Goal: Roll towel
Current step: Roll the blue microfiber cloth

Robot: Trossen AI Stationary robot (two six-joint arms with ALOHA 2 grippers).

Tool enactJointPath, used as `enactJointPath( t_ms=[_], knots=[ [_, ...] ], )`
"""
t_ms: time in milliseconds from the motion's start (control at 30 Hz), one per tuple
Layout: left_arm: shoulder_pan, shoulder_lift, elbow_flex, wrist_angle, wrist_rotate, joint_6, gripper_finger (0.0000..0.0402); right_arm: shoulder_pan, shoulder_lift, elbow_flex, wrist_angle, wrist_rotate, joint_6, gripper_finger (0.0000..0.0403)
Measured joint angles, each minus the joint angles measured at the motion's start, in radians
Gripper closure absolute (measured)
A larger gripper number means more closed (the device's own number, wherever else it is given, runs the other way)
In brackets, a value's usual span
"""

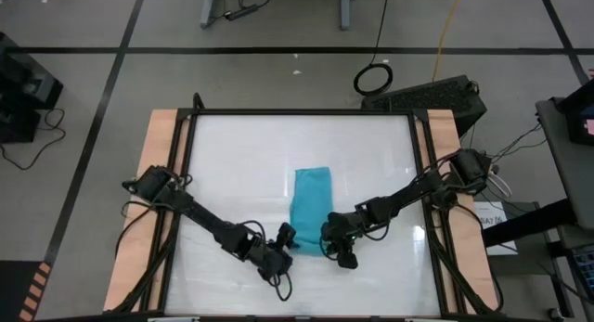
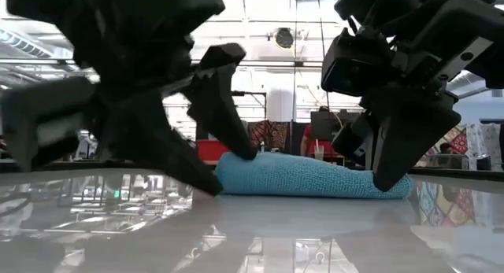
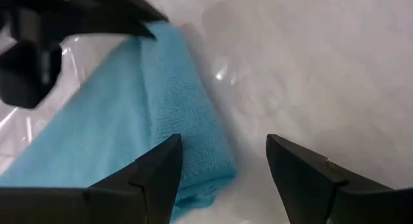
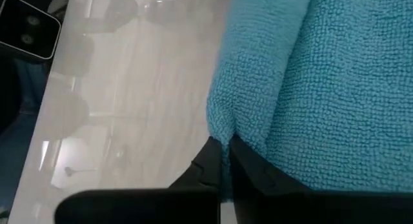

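Note:
The turquoise towel (image 1: 311, 206) lies as a narrow strip on the white table, running from far to near. Its near end (image 2: 315, 176) is thick and rounded and rests on the table. My left gripper (image 1: 283, 239) is open at the towel's near left corner; one finger stands over the towel and the other over bare table (image 3: 222, 146). My right gripper (image 1: 340, 251) is shut on the towel at its near right corner. My left gripper has one fingertip (image 2: 249, 151) on top of the thick near end at its left side, and the other fingertip (image 2: 206, 185) down at the table beside the towel; whether they press the cloth I cannot tell. My right gripper pinches a raised fold of the towel's right edge (image 4: 222, 124) between its two fingertips, near the near end. The fingers slant down from the table's right. The towel stays lying on the table.
Wooden strips (image 1: 165, 173) and a black frame run along the table's left and right sides. Bare white table lies left, right and far of the towel. A dark case (image 1: 436, 95) and cables lie on the floor beyond the far edge.

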Motion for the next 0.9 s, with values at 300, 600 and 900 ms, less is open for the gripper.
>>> enactJointPath(
  t_ms=[300, 600, 900],
  knots=[
    [0.027, 0.000, 0.000, -0.012, -0.014, -0.043, 0.0172, 0.001, 0.000, 0.000, 0.037, -0.023, 0.015, 0.0399],
    [0.074, 0.017, 0.003, -0.040, 0.110, -0.153, 0.0270, 0.001, -0.001, 0.002, 0.049, -0.023, 0.026, 0.0399],
    [0.102, 0.018, 0.002, -0.042, 0.155, -0.180, 0.0388, 0.000, -0.002, 0.003, 0.050, -0.047, 0.132, 0.0399]
  ],
)
